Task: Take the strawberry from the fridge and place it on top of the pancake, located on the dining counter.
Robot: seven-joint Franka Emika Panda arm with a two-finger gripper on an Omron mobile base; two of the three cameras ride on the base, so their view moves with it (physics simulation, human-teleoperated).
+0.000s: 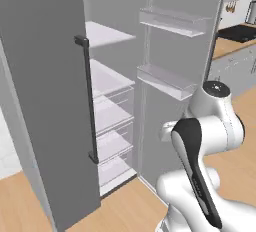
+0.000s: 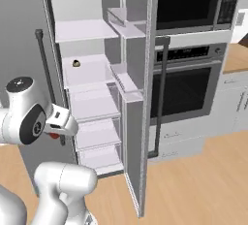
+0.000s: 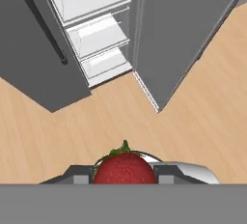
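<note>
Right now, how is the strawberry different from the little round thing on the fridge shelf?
The strawberry is bright red with green leaves; the little round thing looks dull brownish, too small to identify. The strawberry is pinched in the gripper, outside the fridge over the wooden floor; the other one rests on a white shelf inside. Both are small and roundish.

strawberry [image 3: 124,168]: lower half hidden at the hand view's bottom, between my gripper [image 3: 124,175] fingers | gripper: only finger tops show beside the strawberry | fridge [image 1: 45,101]: top cut off by frame edges | small dark item [image 2: 76,63] on fridge shelf: too small to identify
</note>
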